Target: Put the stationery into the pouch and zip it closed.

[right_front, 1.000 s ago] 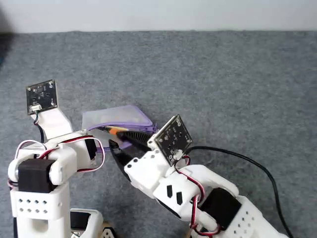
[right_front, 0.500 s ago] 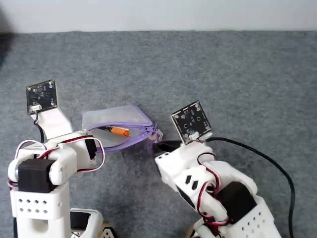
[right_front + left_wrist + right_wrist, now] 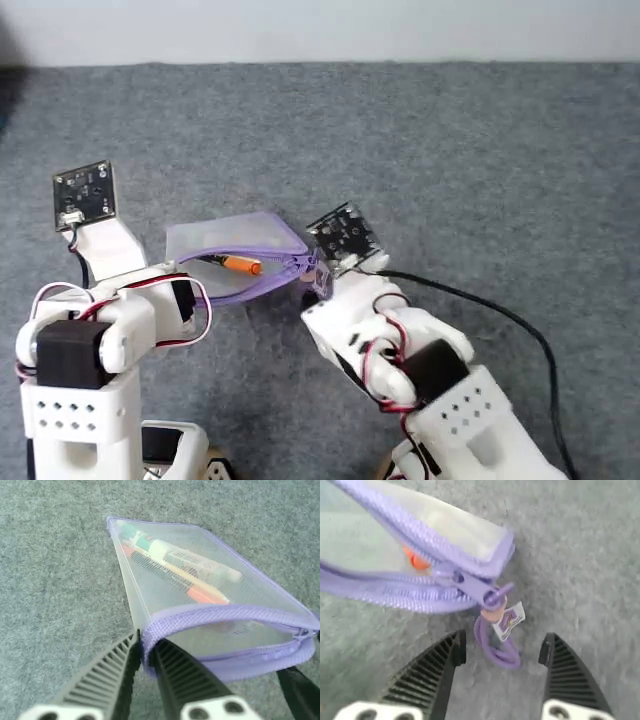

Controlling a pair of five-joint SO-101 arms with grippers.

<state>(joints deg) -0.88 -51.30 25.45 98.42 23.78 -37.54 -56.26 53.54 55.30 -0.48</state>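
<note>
We are pinching the pouch (image 3: 200,605) with our left claw (image 3: 142,647). Its two ribbed fingers are clenched on the purple zip edge at the corner of the pouch nearest the claw. From that grip the pouch is stretching away from the claw over the grey carpet (image 3: 50,580), and its mouth is gaping open along the zip. Through the clear wall we are seeing the stationery already inside. A white pen (image 3: 165,554) with green bands is lying lengthwise and pointing away from the left claw. An orange pen (image 3: 205,595) is lying alongside it, on the side towards the open mouth.

Our right claw (image 3: 503,644) is waiting released at the far end of the pouch, with its dark fingers spread wide. The zip slider (image 3: 470,584) is sitting just ahead of this claw, at the end of the zip where the two purple edges are meeting. A purple pull loop (image 3: 495,647) is hanging from the slider into the gap between the two fingers, nearer one finger than the other. We cannot tell whether it is touching that finger. A small white tag (image 3: 511,620) is lying beside the loop, also between the fingers.
</note>
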